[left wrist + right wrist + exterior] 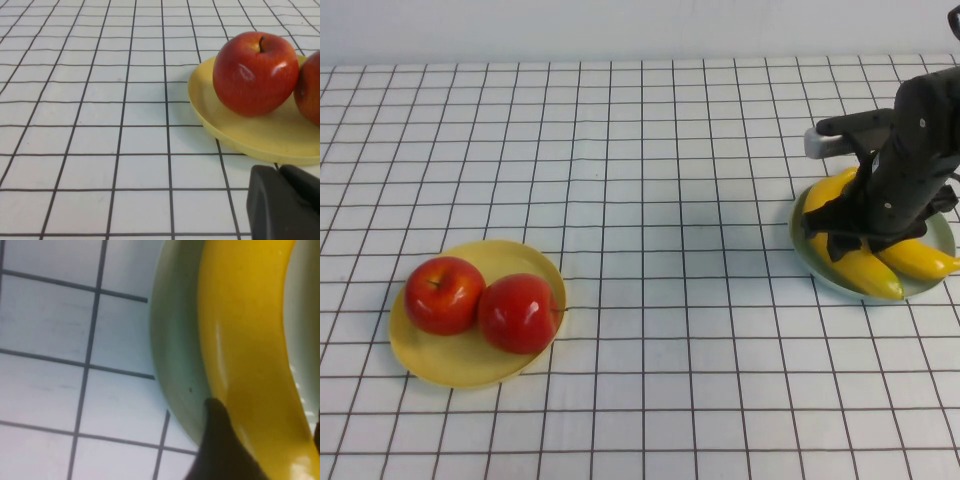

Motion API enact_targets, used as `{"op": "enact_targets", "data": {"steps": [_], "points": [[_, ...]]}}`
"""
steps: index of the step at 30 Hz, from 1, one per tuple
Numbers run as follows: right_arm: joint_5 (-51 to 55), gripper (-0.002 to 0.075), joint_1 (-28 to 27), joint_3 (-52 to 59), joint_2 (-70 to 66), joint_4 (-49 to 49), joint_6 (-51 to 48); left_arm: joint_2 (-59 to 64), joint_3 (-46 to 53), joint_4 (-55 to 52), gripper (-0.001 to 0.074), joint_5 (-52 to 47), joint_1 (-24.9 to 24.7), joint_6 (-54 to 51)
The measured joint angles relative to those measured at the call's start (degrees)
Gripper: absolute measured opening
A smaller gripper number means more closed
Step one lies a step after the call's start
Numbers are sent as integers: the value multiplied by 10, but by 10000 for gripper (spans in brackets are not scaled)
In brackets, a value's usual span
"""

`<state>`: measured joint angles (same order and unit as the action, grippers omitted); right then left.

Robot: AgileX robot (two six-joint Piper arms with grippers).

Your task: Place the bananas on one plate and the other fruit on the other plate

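We saw both bananas (865,262) on the green plate (942,240) at the bench's (650,180) right, the right claw (860,235) over them, fingers spread around one banana. Both apples (480,298) sat on the yellow plate (450,365) at left; the left claw (282,200) sat beside it, shut on nothing.

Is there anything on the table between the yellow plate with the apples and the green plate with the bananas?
No. The high view shows only bare checkered tablecloth between the yellow plate and green plate.
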<state>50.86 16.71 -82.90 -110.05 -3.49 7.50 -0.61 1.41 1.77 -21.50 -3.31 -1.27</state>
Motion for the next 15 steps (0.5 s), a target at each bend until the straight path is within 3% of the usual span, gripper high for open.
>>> {"op": "enact_targets", "data": {"steps": [3, 9, 15], "points": [[9, 297, 10, -2, 31, -3, 0, 0, 0, 0, -4, 0, 0, 0], [-48, 39, 59, 78, 190, -2, 13, 0, 0, 0, -4, 0, 0, 0], [-177, -8, 111, 256, 400, 0, 39, 0, 0, 0, -4, 0, 0, 0]]}}
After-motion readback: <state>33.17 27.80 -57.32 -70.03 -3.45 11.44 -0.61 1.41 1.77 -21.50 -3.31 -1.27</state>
